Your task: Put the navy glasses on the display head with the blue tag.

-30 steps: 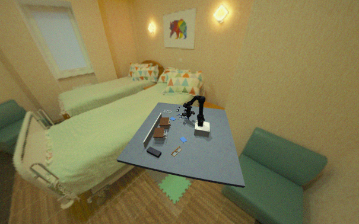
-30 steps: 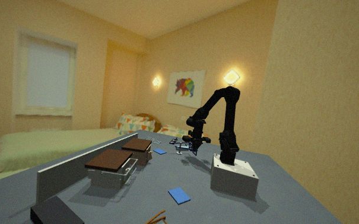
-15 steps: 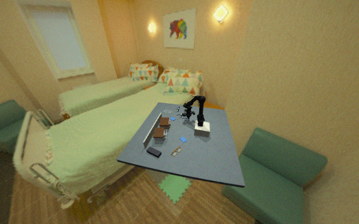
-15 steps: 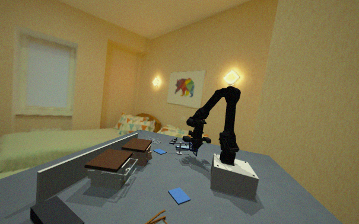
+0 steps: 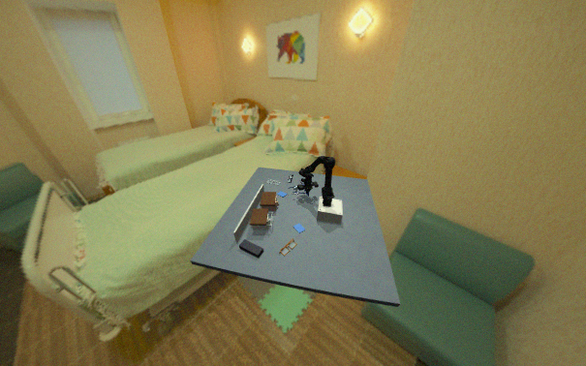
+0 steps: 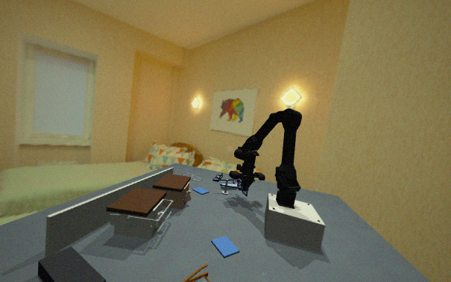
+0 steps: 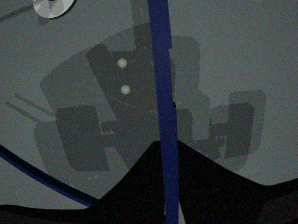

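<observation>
Exterior view: the gripper [image 5: 307, 193] [image 6: 247, 187] [image 7: 165, 148], closed on the navy glasses [image 6: 232, 182] [image 7: 164, 90], holds them above the tabletop [image 5: 335, 261] [image 6: 194, 242] near its far edge. Orange-framed glasses [image 5: 288, 247] [image 6: 197, 275] lie toward the near edge (a dark case [image 5: 251, 248] [image 6: 69, 266] occupies the near-left corner region).

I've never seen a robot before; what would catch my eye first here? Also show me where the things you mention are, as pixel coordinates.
Probably the black jointed robot arm [image 5: 327, 181] [image 6: 289, 142], rising from a white box-shaped base [image 5: 337, 215] [image 6: 291, 227] on the blue-grey table, its closed jaws gripping thin navy glasses [image 6: 244, 186] [image 7: 165, 90]. Next, perhaps, two dark-brown flat-topped blocks [image 5: 260, 217] [image 6: 139, 201] beside a long low grey panel [image 5: 249, 213] [image 6: 86, 216], and the multicoloured bear picture [image 5: 292, 47] [image 6: 232, 110] on the wall behind.
</observation>
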`<state>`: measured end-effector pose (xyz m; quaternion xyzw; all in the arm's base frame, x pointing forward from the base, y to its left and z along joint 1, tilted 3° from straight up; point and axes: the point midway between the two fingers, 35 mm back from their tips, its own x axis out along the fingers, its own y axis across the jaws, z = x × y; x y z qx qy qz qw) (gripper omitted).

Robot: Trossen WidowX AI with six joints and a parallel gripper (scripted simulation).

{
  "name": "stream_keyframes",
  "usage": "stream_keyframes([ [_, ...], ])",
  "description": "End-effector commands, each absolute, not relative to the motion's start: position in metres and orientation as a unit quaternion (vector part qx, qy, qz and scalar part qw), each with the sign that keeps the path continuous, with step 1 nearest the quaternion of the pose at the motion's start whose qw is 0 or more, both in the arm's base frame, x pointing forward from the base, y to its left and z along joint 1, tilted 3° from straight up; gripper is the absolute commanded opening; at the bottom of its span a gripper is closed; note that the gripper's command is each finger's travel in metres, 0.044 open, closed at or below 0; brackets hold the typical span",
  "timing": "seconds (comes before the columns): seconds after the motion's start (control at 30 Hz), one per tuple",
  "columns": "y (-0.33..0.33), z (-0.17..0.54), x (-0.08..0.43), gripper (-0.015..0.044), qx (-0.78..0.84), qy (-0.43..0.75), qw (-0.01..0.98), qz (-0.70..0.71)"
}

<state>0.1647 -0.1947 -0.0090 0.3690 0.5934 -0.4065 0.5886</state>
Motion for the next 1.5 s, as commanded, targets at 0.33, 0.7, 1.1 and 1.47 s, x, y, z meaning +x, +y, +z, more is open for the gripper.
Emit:
stream_keyframes([
  [0.33,-0.202,0.018,0.17,0.0,0.367,0.594,0.59,-0.407],
  [0.7,-0.203,0.052,0.173,0.0,0.367,0.594,0.59,-0.407],
  [1.1,-0.238,0.056,0.198,0.0,0.366,0.592,0.591,-0.407],
  [1.47,-0.27,0.055,0.22,0.0,0.366,0.592,0.592,-0.407],
])
